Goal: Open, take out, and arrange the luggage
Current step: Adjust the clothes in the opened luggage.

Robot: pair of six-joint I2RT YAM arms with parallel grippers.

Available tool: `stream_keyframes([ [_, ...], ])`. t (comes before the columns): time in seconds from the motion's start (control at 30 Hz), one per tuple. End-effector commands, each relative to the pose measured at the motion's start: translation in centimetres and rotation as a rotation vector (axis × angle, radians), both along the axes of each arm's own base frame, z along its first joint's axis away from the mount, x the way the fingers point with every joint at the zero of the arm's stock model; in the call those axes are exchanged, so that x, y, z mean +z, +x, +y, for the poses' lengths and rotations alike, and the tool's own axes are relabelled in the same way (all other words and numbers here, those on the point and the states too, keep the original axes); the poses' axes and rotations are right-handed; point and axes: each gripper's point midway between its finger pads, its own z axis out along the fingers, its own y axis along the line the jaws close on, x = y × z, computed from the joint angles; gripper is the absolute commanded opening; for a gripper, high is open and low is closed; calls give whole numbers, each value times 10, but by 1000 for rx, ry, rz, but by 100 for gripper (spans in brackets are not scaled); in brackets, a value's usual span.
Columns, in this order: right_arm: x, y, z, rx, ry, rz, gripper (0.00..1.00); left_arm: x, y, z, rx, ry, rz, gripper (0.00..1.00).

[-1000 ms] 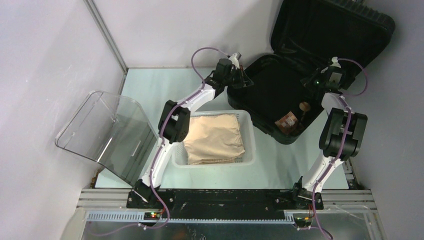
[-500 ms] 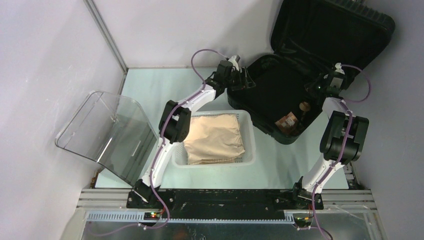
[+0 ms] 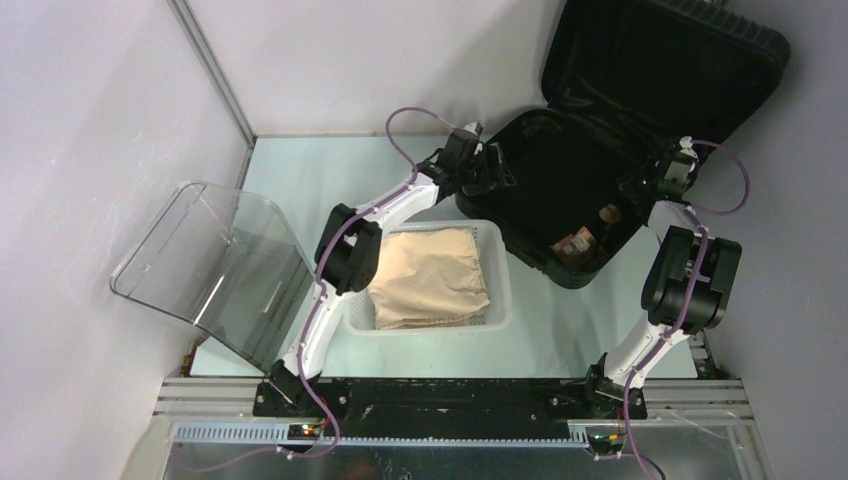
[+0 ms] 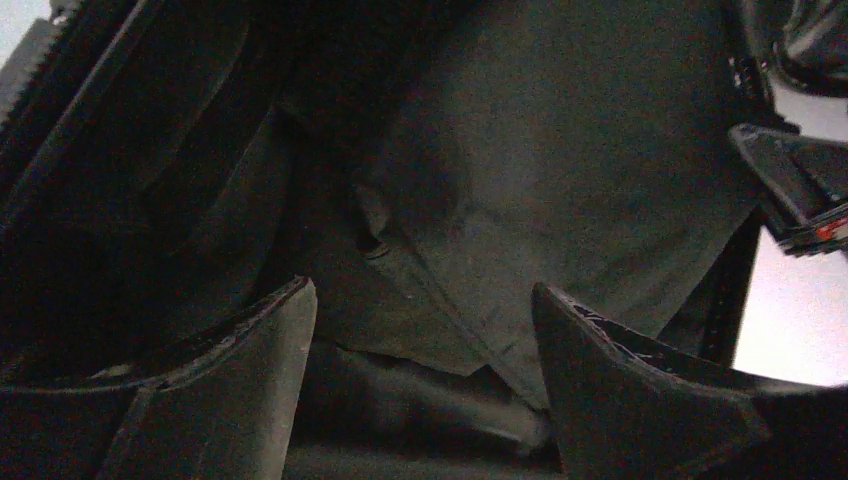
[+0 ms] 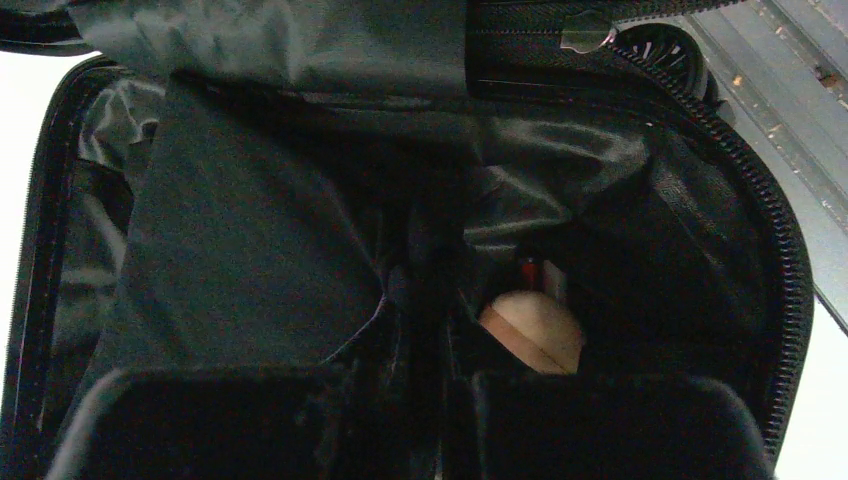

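We see the luggage (image 3: 560, 195) lying open just beyond the white basket (image 3: 497, 262) and to its right, lid raised. The lid's top edge is cut off in the overhead view. The black lining (image 4: 560, 150) swallows most detail, its folds blurring together. Only a small brown item (image 3: 574, 243) and a round tan piece (image 3: 607, 212) stand out, in the part of the shell off the basket's far right corner. In the right wrist view that round piece is half hidden behind the fingers.

The right gripper (image 3: 643, 183) sits at the shell's rim farthest from the basket, jaws clenched; we cannot tell whether any lining is pinched between them. The left gripper (image 3: 492, 172) hangs just beyond the basket's far edge, at the luggage's nearest rim, jaws released and wide, nothing between them.

The basket holds a tan folded bundle (image 3: 430, 275). A clear curved cover (image 3: 205, 260) stands left of the basket, with bare table (image 3: 320, 165) beyond the basket's far left corner. The luggage's near corner lies just beside the basket, leaving little gap.
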Motion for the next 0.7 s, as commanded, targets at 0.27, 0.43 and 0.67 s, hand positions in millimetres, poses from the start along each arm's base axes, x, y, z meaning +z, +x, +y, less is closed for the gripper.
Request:
stream_keyframes([
  [0.27, 31, 0, -19, -61, -20, -80, 0, 20, -8, -26, 248, -313, 180, 83],
  [0.43, 32, 2, -17, -52, -11, -91, 0, 10, -14, -46, 211, -352, 202, 80],
  [0.67, 34, 2, -16, -46, -8, -97, 0, 17, -12, -47, 218, -363, 169, 62],
])
